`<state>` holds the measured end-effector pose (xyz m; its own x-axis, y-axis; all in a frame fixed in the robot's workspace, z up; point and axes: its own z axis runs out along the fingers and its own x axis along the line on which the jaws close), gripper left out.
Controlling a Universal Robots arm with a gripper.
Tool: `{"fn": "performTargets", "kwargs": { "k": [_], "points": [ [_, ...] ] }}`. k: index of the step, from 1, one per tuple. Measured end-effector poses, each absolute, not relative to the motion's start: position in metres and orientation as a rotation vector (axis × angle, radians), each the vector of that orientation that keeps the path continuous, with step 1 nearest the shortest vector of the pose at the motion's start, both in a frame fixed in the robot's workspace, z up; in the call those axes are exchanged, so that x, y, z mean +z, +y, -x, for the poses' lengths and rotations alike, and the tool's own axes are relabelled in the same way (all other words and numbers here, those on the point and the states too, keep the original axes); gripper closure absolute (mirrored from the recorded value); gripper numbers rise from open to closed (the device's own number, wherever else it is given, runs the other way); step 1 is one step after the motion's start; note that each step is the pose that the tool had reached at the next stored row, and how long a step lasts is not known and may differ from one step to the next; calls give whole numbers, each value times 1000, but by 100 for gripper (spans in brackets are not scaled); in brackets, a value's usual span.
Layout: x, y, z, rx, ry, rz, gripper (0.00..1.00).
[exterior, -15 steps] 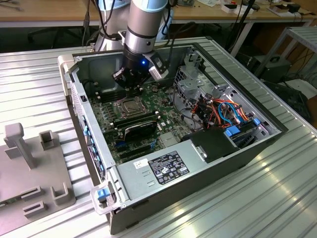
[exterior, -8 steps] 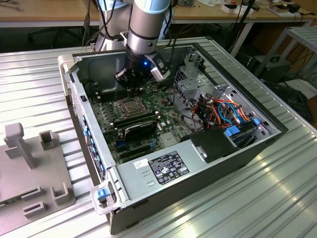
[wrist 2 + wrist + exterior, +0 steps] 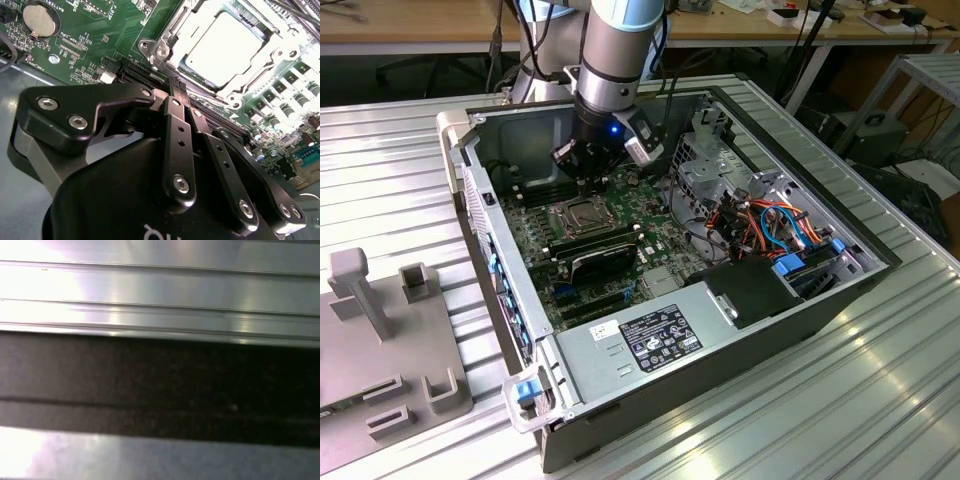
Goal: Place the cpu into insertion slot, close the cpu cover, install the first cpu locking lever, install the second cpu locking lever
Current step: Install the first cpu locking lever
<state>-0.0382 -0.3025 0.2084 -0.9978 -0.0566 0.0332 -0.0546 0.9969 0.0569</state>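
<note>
Chip [image 3: 225, 47] and cover [image 3: 272, 55] look settled: in the second wrist view the cpu lies flat in the insertion slot [image 3: 200, 75] on the green board [image 3: 95, 45], with the metal frame down around it. The gripper [image 3: 176, 87] hangs just beside the slot's corner, its fingers [image 3: 179, 145] drawn together on nothing. For the lever work (my judgement), push with the closed tip low and steady, keeping off the chip's face and the black card slots [image 3: 603, 262] in the computer case [image 3: 740, 330].
</note>
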Motion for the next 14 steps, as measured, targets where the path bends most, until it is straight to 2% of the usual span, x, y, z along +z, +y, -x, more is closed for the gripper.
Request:
{"fn": "performTargets", "kwargs": {
  "k": [14],
  "points": [
    [205,-302,34,-92,-3104,-87,89]
  ]
}}
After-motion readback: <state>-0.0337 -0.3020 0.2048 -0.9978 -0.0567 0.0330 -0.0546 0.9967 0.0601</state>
